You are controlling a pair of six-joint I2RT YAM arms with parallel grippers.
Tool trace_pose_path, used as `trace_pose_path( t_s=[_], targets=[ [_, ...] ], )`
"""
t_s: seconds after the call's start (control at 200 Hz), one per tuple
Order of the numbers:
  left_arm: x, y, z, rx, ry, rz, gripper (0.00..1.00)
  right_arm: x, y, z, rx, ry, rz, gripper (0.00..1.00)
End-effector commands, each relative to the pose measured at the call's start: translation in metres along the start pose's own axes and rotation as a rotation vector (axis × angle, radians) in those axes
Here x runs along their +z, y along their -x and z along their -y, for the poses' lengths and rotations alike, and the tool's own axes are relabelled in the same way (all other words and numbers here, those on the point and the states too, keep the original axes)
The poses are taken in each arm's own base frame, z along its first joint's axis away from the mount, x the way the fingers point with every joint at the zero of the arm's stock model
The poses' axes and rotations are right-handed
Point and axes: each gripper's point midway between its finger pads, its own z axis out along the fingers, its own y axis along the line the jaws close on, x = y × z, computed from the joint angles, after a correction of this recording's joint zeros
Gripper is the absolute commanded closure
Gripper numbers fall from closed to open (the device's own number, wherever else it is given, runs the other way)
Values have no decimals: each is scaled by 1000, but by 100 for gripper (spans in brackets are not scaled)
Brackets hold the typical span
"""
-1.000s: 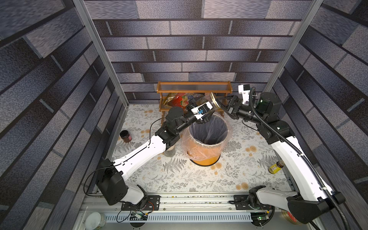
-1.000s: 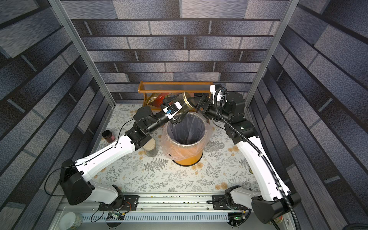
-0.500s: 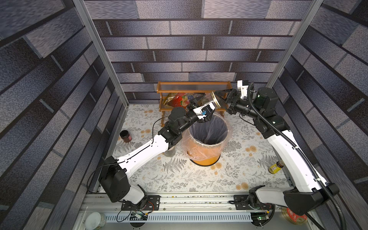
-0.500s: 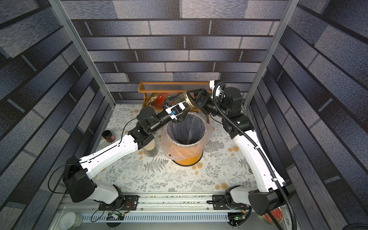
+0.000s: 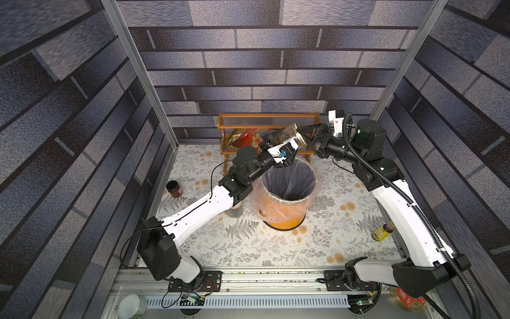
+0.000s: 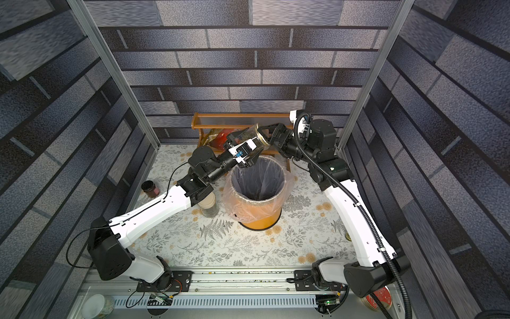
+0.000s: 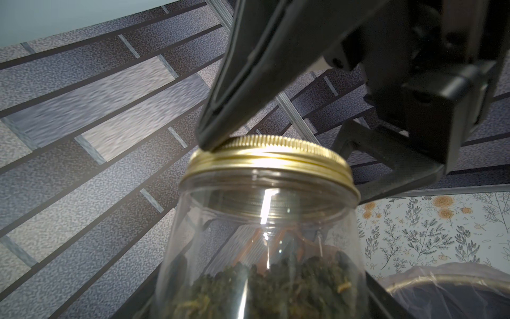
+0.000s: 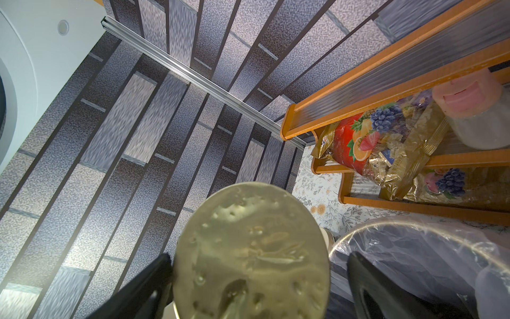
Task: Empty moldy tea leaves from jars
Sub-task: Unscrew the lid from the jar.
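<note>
Because the jar (image 5: 287, 134) is clear, smooth-walled and only partly filled with tea leaves (image 7: 276, 287), we judge it light but slippery, and breakable if it drops. The loose, crumbly leaves should slide out readily once it is opened and tipped. The left pincer (image 5: 283, 141) is clenched on the jar's body, which seems the right place to hold it and leaves the gold ribbed lid (image 7: 271, 158) free. That ribbing is where we would grip to unscrew. The jar hangs tilted in the air, lid toward the right arm, just above the far rim of the bag-lined orange bin (image 5: 287, 222) on the table (image 5: 248, 243). The left arm reaches forward with its wrist raised. The right arm comes from the opposite side, elbow high. The right pincer (image 5: 308, 137) is released and wide, jaws astride the lid. In the left wrist view one fingertip touches the lid's edge and the other stands just clear.
</note>
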Motion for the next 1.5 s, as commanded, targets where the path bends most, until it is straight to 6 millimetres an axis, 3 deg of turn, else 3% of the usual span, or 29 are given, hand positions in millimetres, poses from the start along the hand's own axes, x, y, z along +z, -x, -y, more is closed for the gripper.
trace_pose_path(
  t_s=[0.0,0.351,0.636,1.112,1.498],
  targets=[
    [3,19,-7,-2,16,38,67,-3,5,-13,-35,19,14,0],
    [8,16,-2,-4,12,32,67,-1,7,-9,-37,4,18,18],
    [7,9,1,-70,-22,14,67,-4,-3,-4,-64,6,0,33],
    [-7,18,-10,-468,-193,45,67,-7,-32,-15,-236,118,-128,35],
    [-12,26,-33,-801,-324,92,66,-5,-46,-20,-352,214,-189,32]
  ],
)
